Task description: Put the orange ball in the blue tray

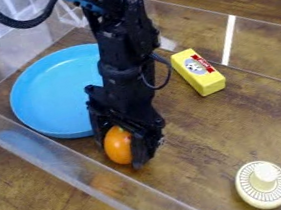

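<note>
Straddling the orange ball [118, 145] on the wooden table [203, 173], the black gripper [124, 144] has its fingers down around the fruit, just beside the blue tray [44, 105], though whether they have clamped on cannot be told. Doing the step well calls for centering the fingers low on the ball's widest part, squeezing evenly so the glossy skin does not slip, then lifting straight up above the tray's rim before moving across.
</note>
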Available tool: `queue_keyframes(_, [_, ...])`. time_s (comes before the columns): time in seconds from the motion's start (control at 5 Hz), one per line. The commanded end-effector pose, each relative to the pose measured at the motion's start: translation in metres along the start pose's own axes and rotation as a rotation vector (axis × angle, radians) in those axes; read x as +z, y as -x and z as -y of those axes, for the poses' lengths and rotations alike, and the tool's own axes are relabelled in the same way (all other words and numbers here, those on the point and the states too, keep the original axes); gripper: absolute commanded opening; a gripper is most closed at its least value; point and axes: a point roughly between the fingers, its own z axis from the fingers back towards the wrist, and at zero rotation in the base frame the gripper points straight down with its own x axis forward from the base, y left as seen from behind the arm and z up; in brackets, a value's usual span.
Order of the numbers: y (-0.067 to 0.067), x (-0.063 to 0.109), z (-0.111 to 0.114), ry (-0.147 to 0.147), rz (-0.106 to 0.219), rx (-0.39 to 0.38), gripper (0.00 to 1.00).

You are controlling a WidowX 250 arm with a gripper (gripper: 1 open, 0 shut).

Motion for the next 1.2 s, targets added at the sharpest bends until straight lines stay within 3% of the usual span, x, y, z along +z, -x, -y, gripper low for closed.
queue_keyframes(0.0, [-0.0029,0.0029,0.0000,-0.003,0.027,-0.004,0.00])
queue_keyframes(1.0, [-0.0054,0.0019,0.0003,-0.007,0.059,-0.012,0.00])
